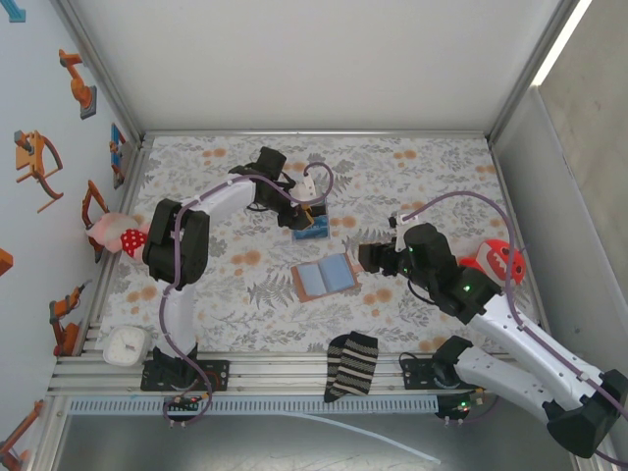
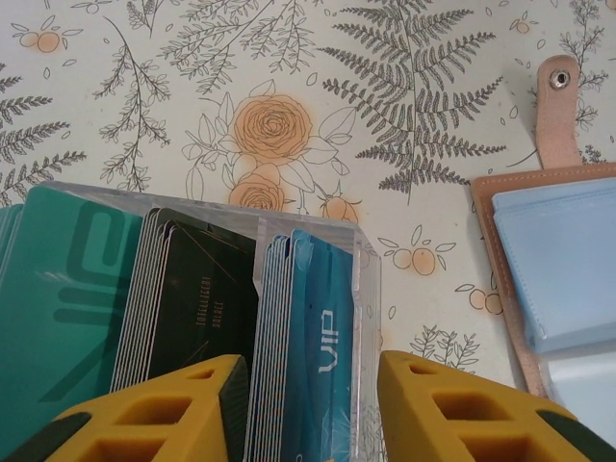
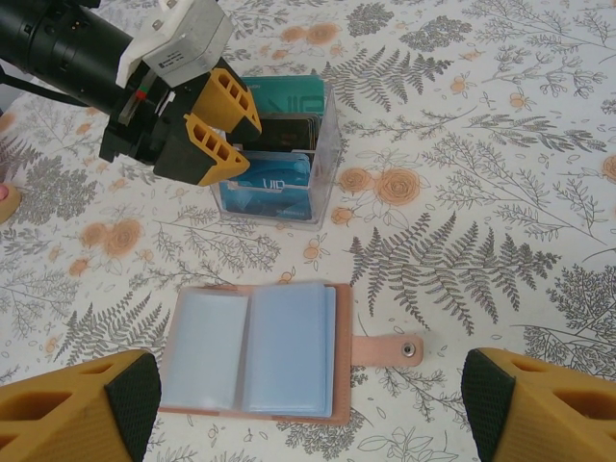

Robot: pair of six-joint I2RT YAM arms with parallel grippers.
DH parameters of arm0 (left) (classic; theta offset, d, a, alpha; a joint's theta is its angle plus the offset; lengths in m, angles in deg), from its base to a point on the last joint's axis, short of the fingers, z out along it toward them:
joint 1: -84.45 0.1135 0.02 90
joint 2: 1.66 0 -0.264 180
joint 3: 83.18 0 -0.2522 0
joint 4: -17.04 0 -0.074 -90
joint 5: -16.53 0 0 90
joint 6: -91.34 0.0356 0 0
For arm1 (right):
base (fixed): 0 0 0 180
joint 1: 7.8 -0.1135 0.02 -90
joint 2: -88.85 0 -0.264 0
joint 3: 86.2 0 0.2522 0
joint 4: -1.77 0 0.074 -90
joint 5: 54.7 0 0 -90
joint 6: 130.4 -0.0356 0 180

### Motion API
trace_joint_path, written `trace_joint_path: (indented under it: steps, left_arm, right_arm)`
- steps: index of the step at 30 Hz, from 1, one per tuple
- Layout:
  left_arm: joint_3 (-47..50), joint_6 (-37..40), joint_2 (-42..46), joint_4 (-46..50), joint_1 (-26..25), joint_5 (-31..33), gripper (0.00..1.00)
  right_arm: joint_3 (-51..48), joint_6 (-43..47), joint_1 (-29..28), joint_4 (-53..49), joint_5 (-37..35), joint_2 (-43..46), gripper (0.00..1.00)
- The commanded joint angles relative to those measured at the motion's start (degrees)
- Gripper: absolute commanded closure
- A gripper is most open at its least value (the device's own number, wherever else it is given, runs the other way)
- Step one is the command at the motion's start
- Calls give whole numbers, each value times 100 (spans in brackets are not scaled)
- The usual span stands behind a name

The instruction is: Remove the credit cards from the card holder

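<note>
Credit cards [image 3: 274,192] fill the far clear box [image 3: 324,144] beneath your part-open, empty left gripper [image 3: 248,144]; card holder [image 3: 255,351] looks emptied, right gripper [image 3: 308,395] wide open.

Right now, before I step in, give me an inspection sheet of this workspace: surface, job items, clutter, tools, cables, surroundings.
Surface: floral cloth lying flat over the table.
Job's things: card holder lies open with its tab out to one side. The credit cards stand in a clear box beyond it.
Clutter: striped sock, small white object, red spotted item, red-and-white toy.
Grippers: left tool is open above the cards in the box. Right tool is open and empty, near the card holder.
Cables: purple cable runs in loose loops along each arm.
Surroundings: white walls, with robot stickers on the left one.
</note>
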Motion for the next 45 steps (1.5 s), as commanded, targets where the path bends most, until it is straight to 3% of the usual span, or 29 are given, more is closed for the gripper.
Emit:
trace_joint_path:
  steps: [1,16,23,26,31,34,39,45]
  left_arm:
    - [-82,10,284,116,29,-118,59]
    - [909,-707,1395,-862,14,-5,58]
    - [1921,-1403,2262,-1932,-135,358,21]
    - [2320,-1677,2660,-2270,-359,903,2]
    - [2961,-2169,3238,-2686,-1072,2634,3]
    - [3260,-2556,3509,-2716,-1423,3295,3]
    - [3923,-3444,4114,-2828,-2005,4611,3]
    - [4532,-4405,4892,-2562,-2387,5882,3]
  right_arm:
    - [-16,-24,-21,137,-74,37,19]
    - [62,-10,-19,-2,-323,195,17]
    - [20,-40,-15,-46,-331,328,16]
    - [-22,-56,-21,-56,-377,392,15]
    - [-84,-100,-12,-65,-460,485,14]
    - [-116,-135,-12,-86,-545,514,7]
    - [-174,-182,-12,-182,-742,563,5]
    - [-300,-251,-14,-369,-1644,741,1]
